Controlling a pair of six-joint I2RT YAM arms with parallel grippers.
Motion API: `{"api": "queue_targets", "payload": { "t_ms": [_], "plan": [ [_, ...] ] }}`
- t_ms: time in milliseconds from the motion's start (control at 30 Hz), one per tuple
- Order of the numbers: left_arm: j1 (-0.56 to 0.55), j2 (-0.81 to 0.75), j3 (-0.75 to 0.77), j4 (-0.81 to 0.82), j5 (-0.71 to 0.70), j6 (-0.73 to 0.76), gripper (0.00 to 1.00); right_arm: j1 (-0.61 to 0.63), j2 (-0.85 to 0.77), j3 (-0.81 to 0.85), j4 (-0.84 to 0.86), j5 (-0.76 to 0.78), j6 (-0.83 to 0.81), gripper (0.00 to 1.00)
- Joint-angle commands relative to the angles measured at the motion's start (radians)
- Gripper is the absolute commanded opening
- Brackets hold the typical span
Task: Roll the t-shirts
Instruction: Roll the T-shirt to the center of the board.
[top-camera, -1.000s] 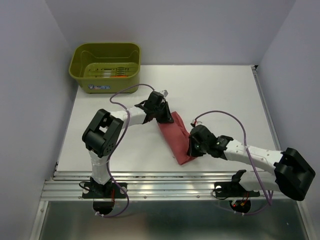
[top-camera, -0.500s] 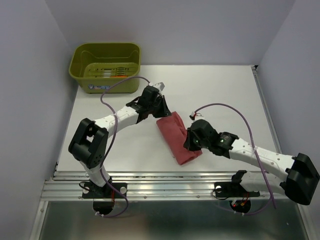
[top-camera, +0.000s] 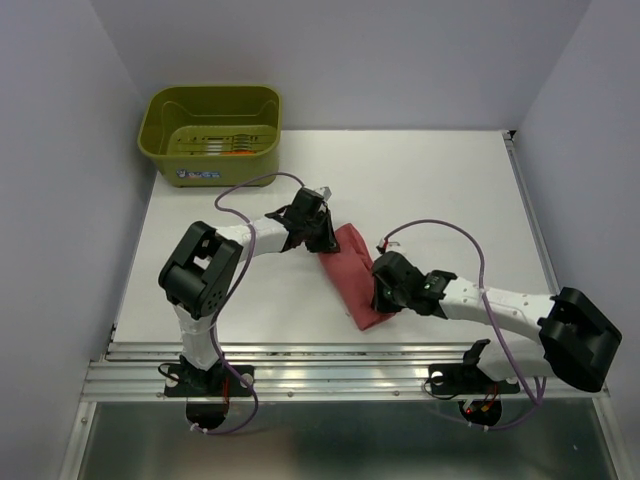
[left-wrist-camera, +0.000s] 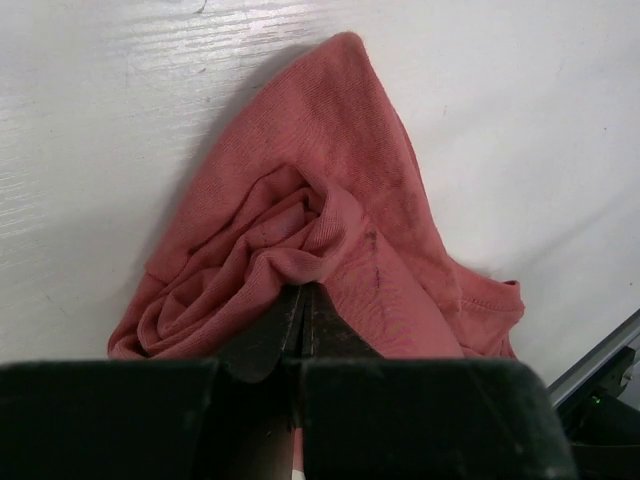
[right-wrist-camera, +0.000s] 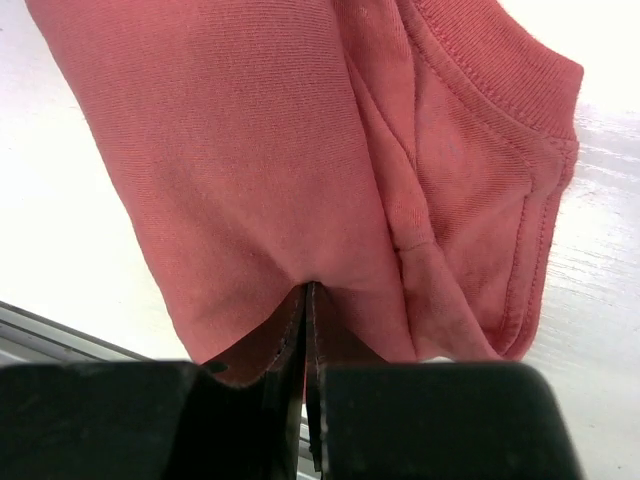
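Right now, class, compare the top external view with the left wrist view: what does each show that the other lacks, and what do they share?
Only the top external view shows the olive-green basket at the far left, both whole arms, and the right jaws at the near end of the rose-red t-shirt. Only the left wrist view shows, up close, the left jaws shut on a bunched fold and the coiled creases around it. Both show the t-shirt lying on the white table.
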Motion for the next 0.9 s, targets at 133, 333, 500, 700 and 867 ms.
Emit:
{"api": "queue_targets", "payload": {
  "t_ms": [133, 333, 500, 700, 867],
  "plan": [
    [0.008, -0.105, 0.032, -0.058, -0.049, 0.032, 0.08, 0.046, -0.106, 0.080, -0.121, 0.122, -0.057, 0.07],
    [0.034, -0.224, 0.098, -0.175, -0.109, 0.062, 0.15, 0.152, -0.092, 0.176, -0.208, 0.257, -0.076, 0.15],
    [0.072, -0.293, 0.076, -0.209, -0.135, 0.058, 0.19, 0.256, -0.017, 0.242, -0.231, 0.352, -0.070, 0.31],
    [0.104, -0.349, -0.010, -0.202, -0.135, 0.048, 0.20, 0.393, 0.135, 0.319, -0.291, 0.486, -0.056, 0.45],
    [0.109, -0.352, -0.034, -0.195, -0.131, 0.040, 0.20, 0.430, 0.218, 0.336, -0.302, 0.529, -0.048, 0.57]
  ]
}}
